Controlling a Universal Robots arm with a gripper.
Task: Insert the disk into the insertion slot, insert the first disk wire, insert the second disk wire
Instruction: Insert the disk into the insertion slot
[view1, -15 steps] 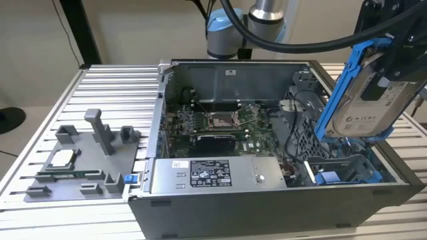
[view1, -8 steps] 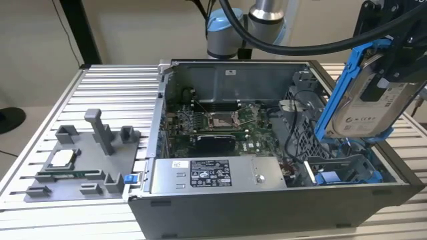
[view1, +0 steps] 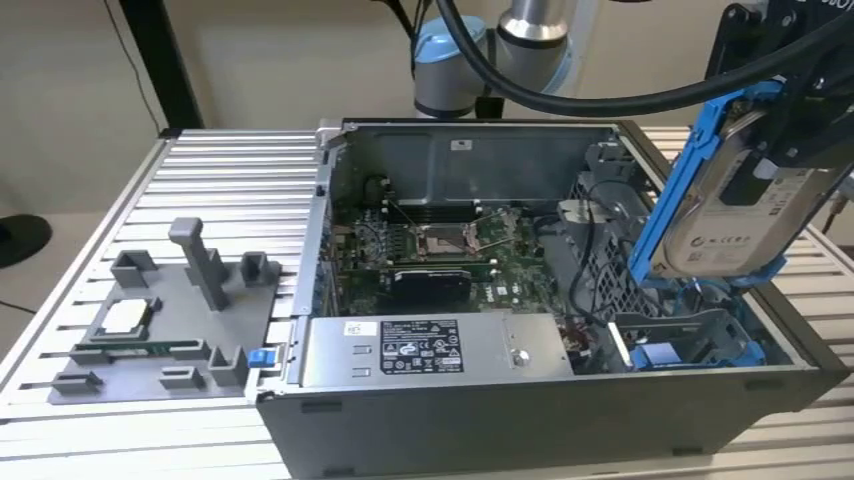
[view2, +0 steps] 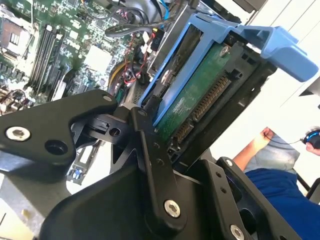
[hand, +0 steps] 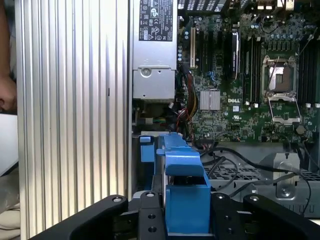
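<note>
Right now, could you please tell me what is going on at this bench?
The arm's gripper is shut on the disk, holding it tilted nearly upright above the open computer case. The disk hangs over the insertion slot at the exterior view's right and is not yet seated.

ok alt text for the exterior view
The gripper holds the disk, in its blue caddy, nearly upright above the insertion slot at the exterior view's right of an open computer case. The case sits on a ribbed metal table beside a grey fixture.
</note>
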